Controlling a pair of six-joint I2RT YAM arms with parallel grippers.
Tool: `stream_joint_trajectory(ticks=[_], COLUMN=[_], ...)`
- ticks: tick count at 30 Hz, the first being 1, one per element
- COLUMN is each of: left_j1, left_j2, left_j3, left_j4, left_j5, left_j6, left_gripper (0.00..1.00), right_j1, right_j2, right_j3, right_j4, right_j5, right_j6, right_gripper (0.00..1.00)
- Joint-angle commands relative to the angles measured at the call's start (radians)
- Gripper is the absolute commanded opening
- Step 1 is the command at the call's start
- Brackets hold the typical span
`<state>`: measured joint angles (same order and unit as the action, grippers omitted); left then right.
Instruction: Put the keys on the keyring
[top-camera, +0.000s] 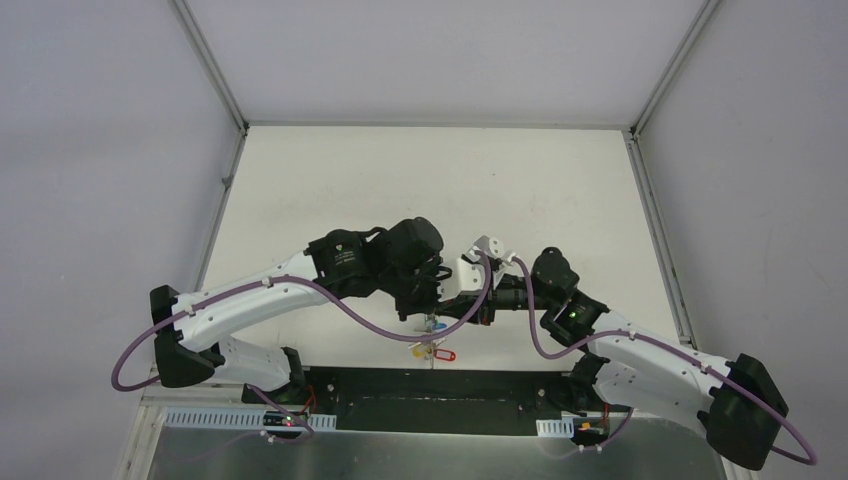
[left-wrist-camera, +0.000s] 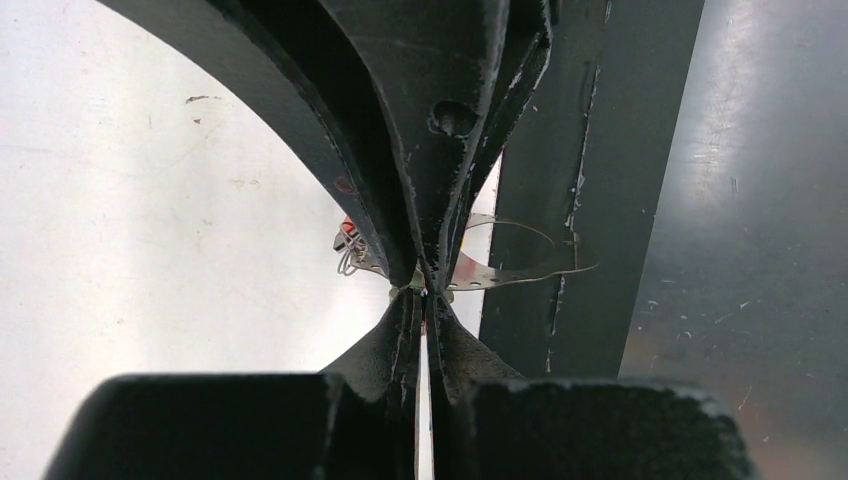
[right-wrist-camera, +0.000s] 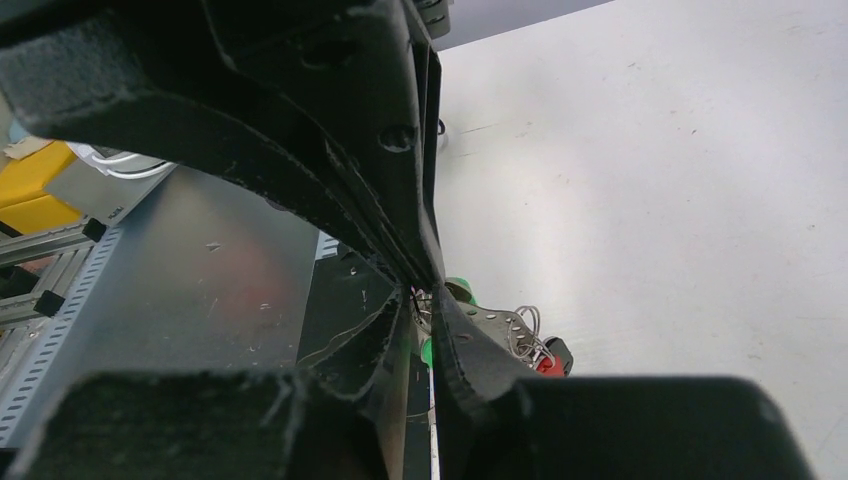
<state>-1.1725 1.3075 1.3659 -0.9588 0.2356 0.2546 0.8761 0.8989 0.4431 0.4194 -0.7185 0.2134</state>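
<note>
- Black pads of the left hand (left-wrist-camera: 425, 300) are seen clenched at the tips. The thin grey wire of the keyring (left-wrist-camera: 530, 228) emerges just beside them. Whether wire or key blade is nipped cannot be told.
- The right hand (right-wrist-camera: 422, 300) is likewise clenched and is met tip to tip by the left. The green-tagged key (right-wrist-camera: 461, 290) is seen just beside its tips.
- The blue-tagged key (top-camera: 437, 325) is judged to be the fleck directly beneath both hands, but it is too small to confirm.
- Threading is judged to be the step in hand. The wire's open end should be held steady while the key's eye is slid along it, without twisting.
- The red-tagged key (right-wrist-camera: 552, 362) and the yellow-tagged key (top-camera: 418, 351) are crowded close by, and snagging is a risk.
- The work is held at the near edge of the desk (top-camera: 420, 180), beside the black base plate (top-camera: 430, 385), where a dropped key could be lost.
</note>
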Motion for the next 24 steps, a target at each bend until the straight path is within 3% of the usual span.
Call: stream_joint_trajectory(ticks=[1,7,10,13,19,24], left_j1=[-0.012,-0.01,-0.012,-0.012,-0.01,-0.008], left_j2=[-0.043,-0.048,-0.049,-0.052,-0.076,-0.121], left_j3=[0.006,0.002,0.0,-0.007,-0.023,-0.054], left_j4=[0.084,0.09,0.091,0.093,0.106,0.159], left_j5=[0.002,-0.003,0.0,0.001,0.003,0.013], left_j6=[0.009,0.012,0.012,0.015,0.013,-0.025], left_gripper=[0.0,0.0,0.0,0.0,0.0,0.33], right_j1=[0.008,0.007,0.007,0.007,0.008,0.007], right_j2=[-0.008,-0.016,-0.019,-0.017,-0.034,-0.062], right_j3=[-0.004,-0.01,-0.011,-0.007,-0.007,-0.006], right_j4=[0.056,0.05,0.04,0.029,0.003,-0.022], right_j5=[-0.011,-0.023,-0.022,-0.032,-0.031,-0.018], right_j6=[-0.015,-0.028,-0.035,-0.044,-0.063,-0.084], right_gripper=[0.17,0.23,0.16,0.0,0.0,0.0])
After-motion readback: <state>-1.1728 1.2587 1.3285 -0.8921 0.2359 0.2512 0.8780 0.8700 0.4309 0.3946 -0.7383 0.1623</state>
